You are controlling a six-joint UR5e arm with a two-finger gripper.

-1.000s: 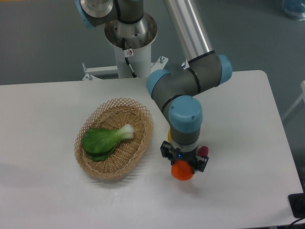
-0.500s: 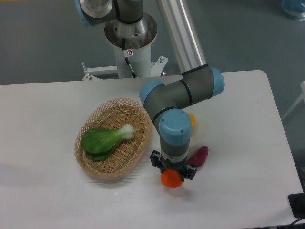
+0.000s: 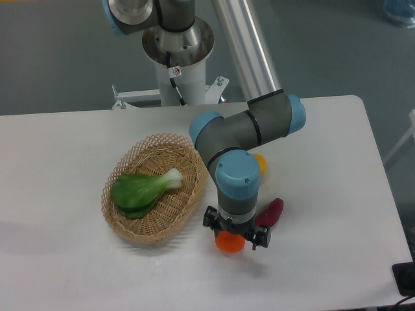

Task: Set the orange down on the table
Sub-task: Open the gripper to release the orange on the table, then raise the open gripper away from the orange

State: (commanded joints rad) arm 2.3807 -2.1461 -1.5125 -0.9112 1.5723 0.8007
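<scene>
The orange [image 3: 229, 243] sits between the fingers of my gripper [image 3: 233, 238], low over the white table [image 3: 324, 194] just right of the basket's front rim. The gripper points straight down and is letting go of the orange. The wrist hides the fruit's top, and only its lower half shows. I cannot tell whether its underside touches the tabletop.
A woven wicker basket [image 3: 126, 223] holding a green leafy vegetable [image 3: 139, 191] stands left of the gripper. A purple oblong item [image 3: 270, 211] lies just right of the wrist. A yellow fruit [image 3: 260, 165] peeks out behind the forearm.
The arm has carried the orange leftward from beside the purple item toward the basket. It has dropped slightly lower in the last half second.
</scene>
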